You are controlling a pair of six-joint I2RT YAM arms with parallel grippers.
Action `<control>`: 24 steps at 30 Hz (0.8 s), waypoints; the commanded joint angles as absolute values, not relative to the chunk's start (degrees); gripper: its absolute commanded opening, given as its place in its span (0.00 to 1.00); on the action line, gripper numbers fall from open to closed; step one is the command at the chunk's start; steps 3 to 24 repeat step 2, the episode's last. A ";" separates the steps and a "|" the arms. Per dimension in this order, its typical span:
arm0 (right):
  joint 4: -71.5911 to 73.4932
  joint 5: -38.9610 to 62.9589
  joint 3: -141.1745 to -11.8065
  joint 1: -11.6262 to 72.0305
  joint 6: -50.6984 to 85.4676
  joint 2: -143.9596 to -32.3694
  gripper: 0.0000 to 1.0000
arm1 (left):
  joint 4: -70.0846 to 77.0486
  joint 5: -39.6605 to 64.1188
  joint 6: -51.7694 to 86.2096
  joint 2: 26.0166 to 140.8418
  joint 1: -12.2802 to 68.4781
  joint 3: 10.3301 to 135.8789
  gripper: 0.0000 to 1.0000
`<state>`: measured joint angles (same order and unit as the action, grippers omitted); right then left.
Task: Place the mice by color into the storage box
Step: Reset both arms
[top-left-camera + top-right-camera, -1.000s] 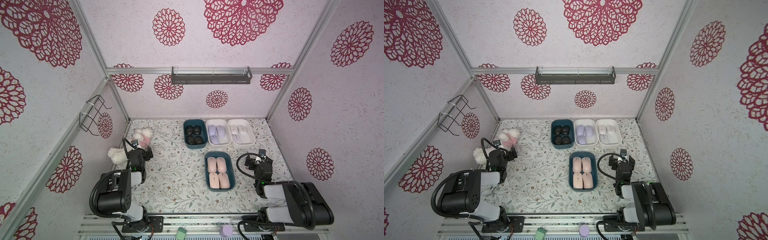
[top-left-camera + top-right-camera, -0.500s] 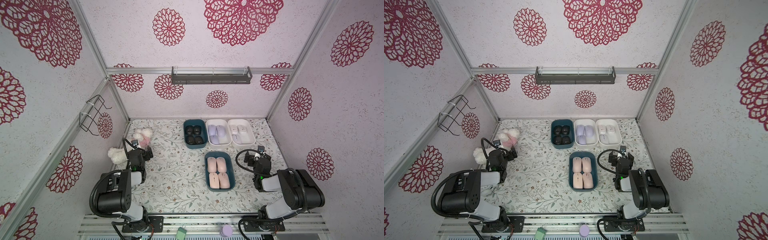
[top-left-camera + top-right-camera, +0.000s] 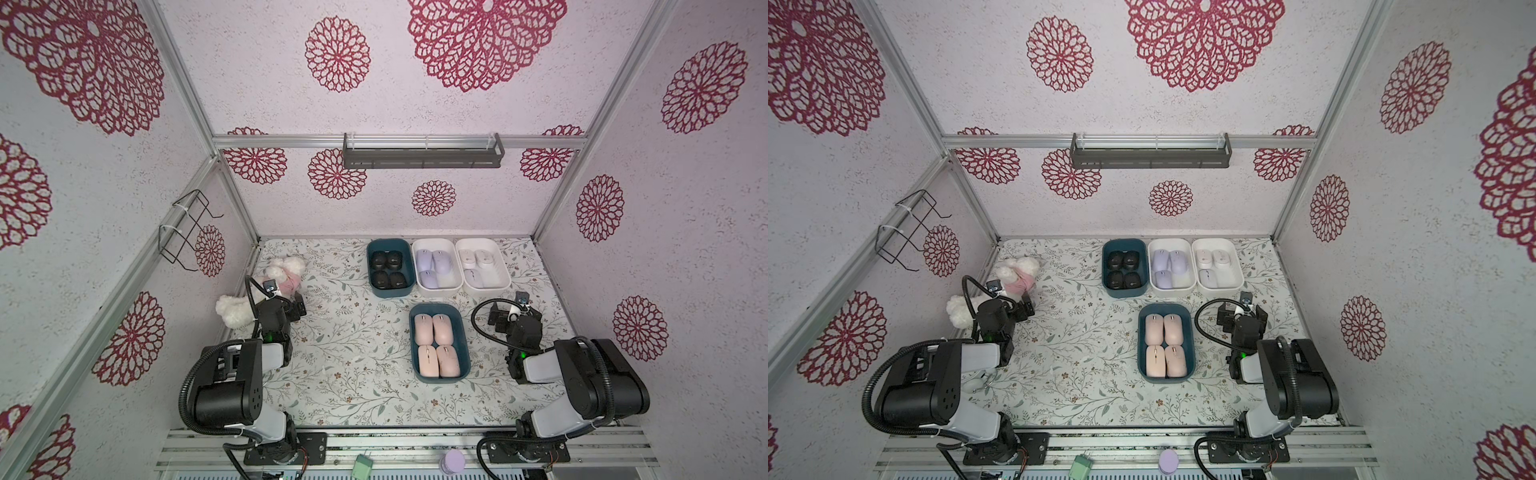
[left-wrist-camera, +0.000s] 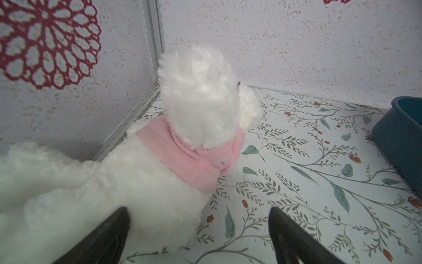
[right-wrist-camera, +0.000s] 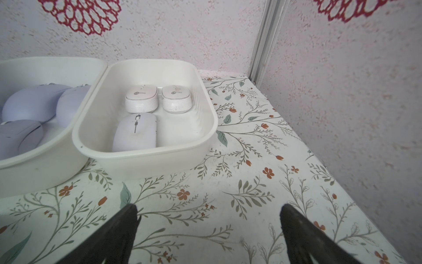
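In both top views the plush [image 3: 286,272] lies by the left wall, right beside my left tool [image 3: 297,307]. The black mice [image 3: 387,270], lavender mice [image 3: 434,266] and white mice [image 3: 478,264] are boxed along the back, and the pink mice [image 3: 436,345] are boxed mid table [image 3: 353,374]. Both arms crouch low.

Left wrist: the plush crowds the tool, which is released and empty.

Right wrist: white box [image 5: 146,157] just ahead, three mice inside. My right tool [image 5: 209,206] is spread wide, gripping nothing.

Bright, even light; faint shadows
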<state>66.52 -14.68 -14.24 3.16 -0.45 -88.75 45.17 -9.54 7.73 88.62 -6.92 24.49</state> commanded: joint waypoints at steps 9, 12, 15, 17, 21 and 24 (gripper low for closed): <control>68.47 -13.95 -14.70 2.81 0.26 -87.89 0.99 | 46.13 -8.97 7.30 88.23 -7.37 25.48 0.97; 68.47 -13.95 -14.70 2.81 0.26 -87.89 0.99 | 46.13 -8.97 7.30 88.23 -7.37 25.48 0.97; 68.47 -13.95 -14.70 2.81 0.26 -87.89 0.99 | 46.13 -8.97 7.30 88.23 -7.37 25.48 0.97; 68.47 -13.95 -14.70 2.81 0.26 -87.89 0.99 | 46.13 -8.97 7.30 88.23 -7.37 25.48 0.97; 68.47 -13.95 -14.70 2.81 0.26 -87.89 0.99 | 46.13 -8.97 7.30 88.23 -7.37 25.48 0.97; 68.47 -13.95 -14.70 2.81 0.26 -87.89 0.99 | 46.13 -8.97 7.30 88.23 -7.37 25.48 0.97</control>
